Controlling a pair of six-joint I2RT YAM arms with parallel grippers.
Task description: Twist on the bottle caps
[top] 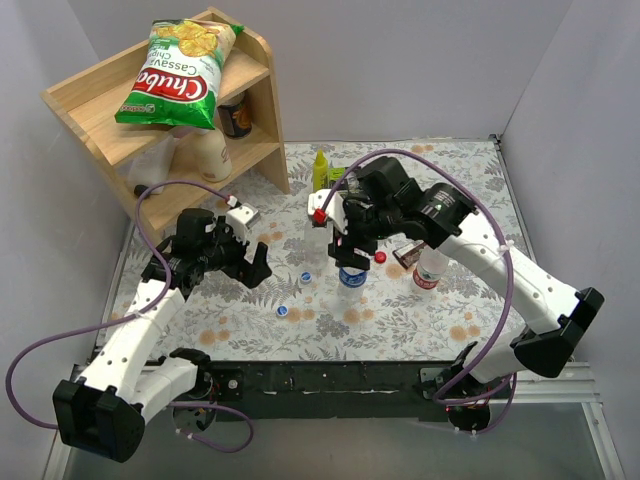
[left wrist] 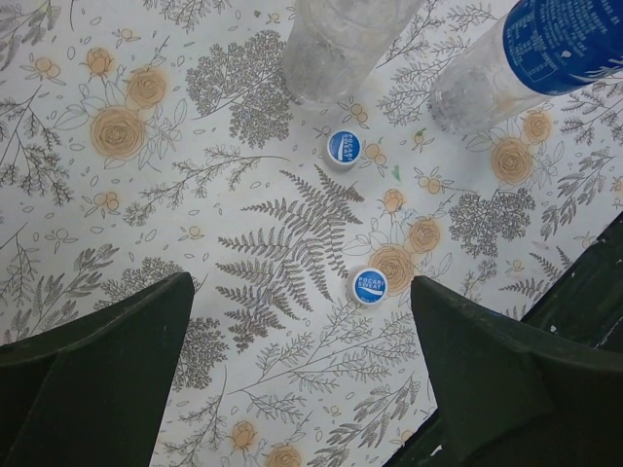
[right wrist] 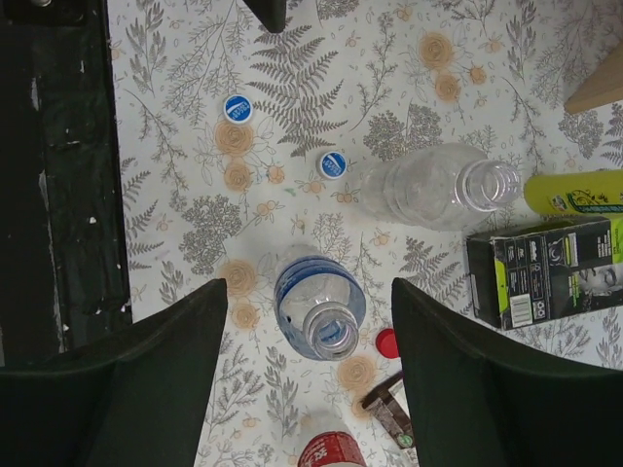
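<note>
Left wrist view looks straight down at the table [left wrist: 146, 204]. The left gripper [left wrist: 302, 287] hangs over it with its jaws wide apart and nothing in them. The near blue cap [left wrist: 369, 285] lies flat, printed top up. It is level with the fingertips but sits a little toward the right-hand finger rather than centred. The far blue cap [left wrist: 343, 147] lies further out, just beside the foot of the clear bottle [left wrist: 341, 44].

From where I stand, the left arm is plainly the nearer one to both blue caps. The right gripper [right wrist: 310, 292] is over the blue bottle [right wrist: 321, 287], jaws apart with a gap on each side, gripping nothing. That bottle stands upright with its open mouth up, straight under the wrist. The red cap [right wrist: 387, 342] lies just beside its foot, near the red bottle [right wrist: 331, 452].

I'd judge the left gripper needs a small sideways shift to centre on the near cap before it drops.
</note>
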